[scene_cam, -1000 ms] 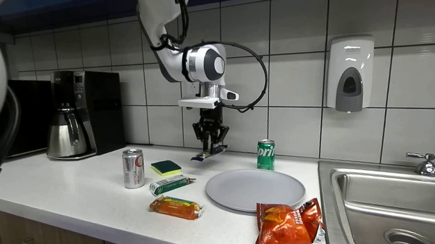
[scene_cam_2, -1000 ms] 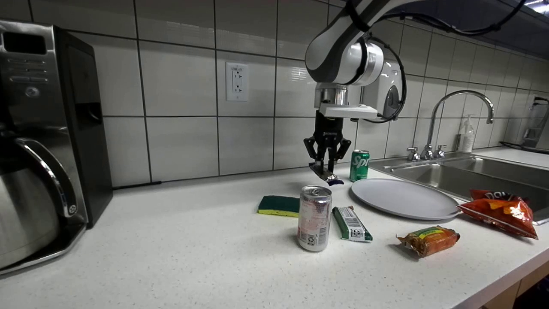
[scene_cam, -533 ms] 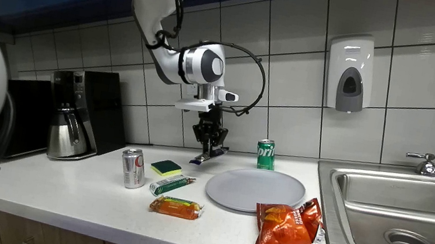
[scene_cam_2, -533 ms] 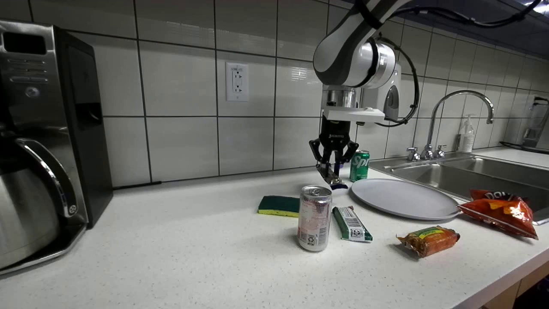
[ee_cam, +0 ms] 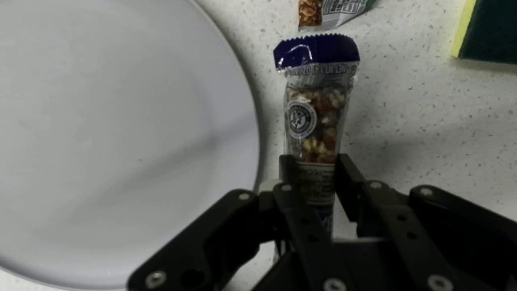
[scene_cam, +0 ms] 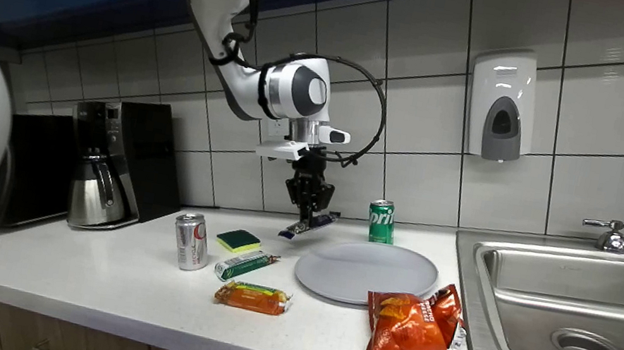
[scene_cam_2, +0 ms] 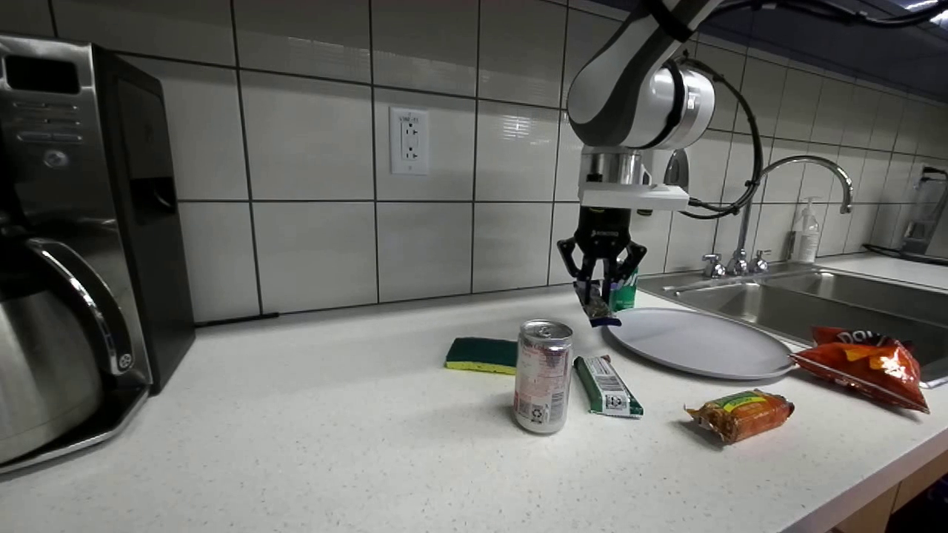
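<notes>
Clear-wrapped nut bar (ee_cam: 316,135); serrated dark-blue end.

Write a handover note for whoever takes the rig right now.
Hand: gripping the nut bar, holding it above the counter.
Plate: on the counter, just left of the nut bar in the wrist view.
Also on the counter: green snack bar, sponge, green can.
Done: nut bar gripped, off the counter.
Left: nut bar not yet set down.

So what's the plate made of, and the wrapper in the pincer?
The plate looks like matte plastic, maybe ceramic: it's grey without sharp glints. The wrapper seems thin, glossy plastic film: nuts show through, and its dark end glints.
</notes>
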